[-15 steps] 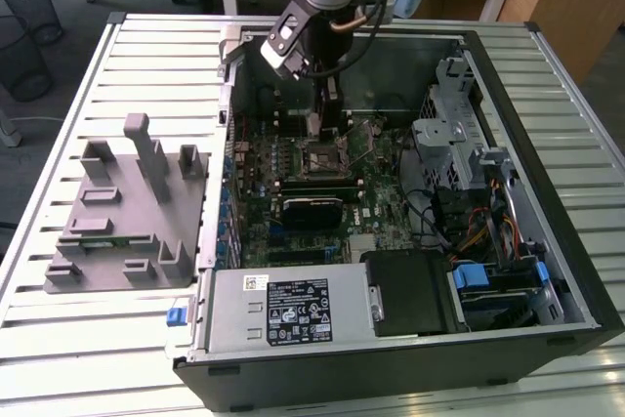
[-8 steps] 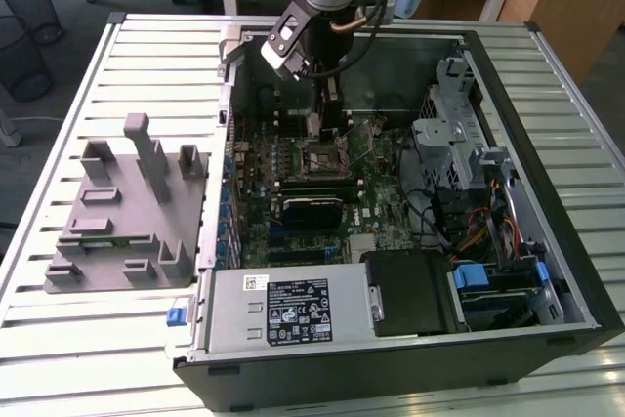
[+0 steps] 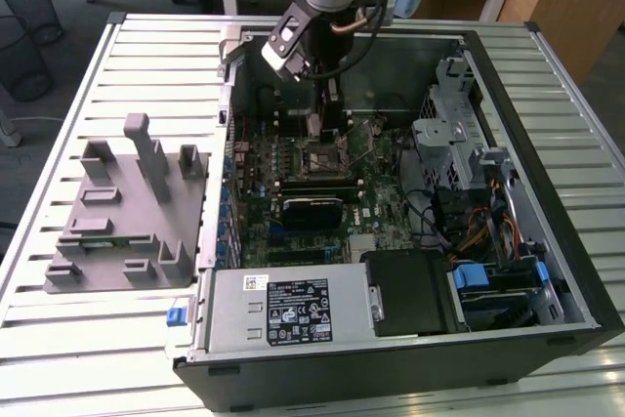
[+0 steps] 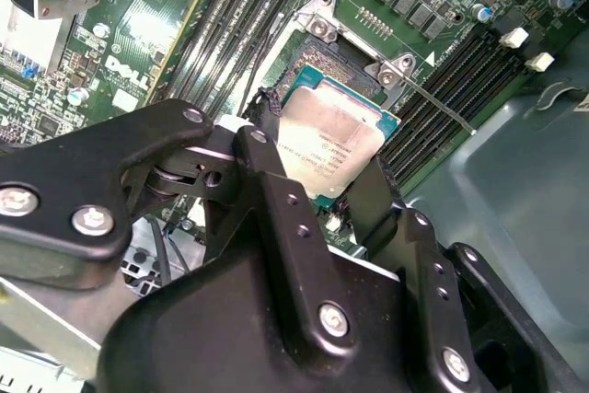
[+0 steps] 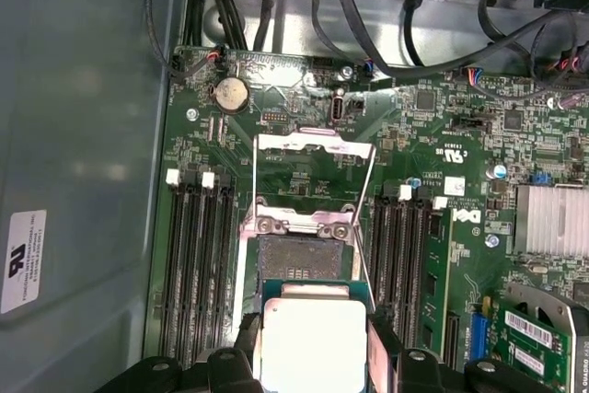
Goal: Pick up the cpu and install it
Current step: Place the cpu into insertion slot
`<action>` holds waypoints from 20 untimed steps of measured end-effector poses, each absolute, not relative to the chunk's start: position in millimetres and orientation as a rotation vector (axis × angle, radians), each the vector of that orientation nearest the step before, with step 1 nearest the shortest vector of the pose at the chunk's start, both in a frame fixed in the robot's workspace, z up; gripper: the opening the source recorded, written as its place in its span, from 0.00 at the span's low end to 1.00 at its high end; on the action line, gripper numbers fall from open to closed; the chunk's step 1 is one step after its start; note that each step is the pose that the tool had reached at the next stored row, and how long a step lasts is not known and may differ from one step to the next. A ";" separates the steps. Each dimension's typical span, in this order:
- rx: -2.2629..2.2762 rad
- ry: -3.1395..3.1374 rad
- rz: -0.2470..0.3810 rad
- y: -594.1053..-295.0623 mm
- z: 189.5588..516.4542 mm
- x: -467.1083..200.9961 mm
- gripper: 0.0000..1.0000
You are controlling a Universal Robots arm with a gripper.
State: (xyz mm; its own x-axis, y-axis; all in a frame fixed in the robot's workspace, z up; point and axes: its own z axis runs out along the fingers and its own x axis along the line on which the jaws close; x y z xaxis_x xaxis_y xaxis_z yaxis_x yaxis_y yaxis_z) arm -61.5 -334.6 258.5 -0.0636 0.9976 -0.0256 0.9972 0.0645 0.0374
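Your pincer (image 4: 317,167) pinches the cpu (image 4: 340,131) by opposite edges; the open socket (image 4: 324,54) sits just beyond and below it.

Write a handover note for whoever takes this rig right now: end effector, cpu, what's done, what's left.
End effector: shut on the cpu, with fingers on two opposite edges.
Cpu: held over the open socket on the motherboard, not seated.
Done: cpu picked up; the socket's metal frame is flipped open.
Left: cpu is not yet in the socket.
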 end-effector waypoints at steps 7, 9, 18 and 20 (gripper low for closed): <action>2.119 2.259 0.015 -333.9 256.6 -59.8 0.54; 2.119 2.259 0.015 -333.5 256.0 -59.2 0.54; 2.119 2.261 0.018 -332.8 247.5 -57.0 0.54; 2.119 2.262 0.019 -332.8 245.2 -56.7 0.54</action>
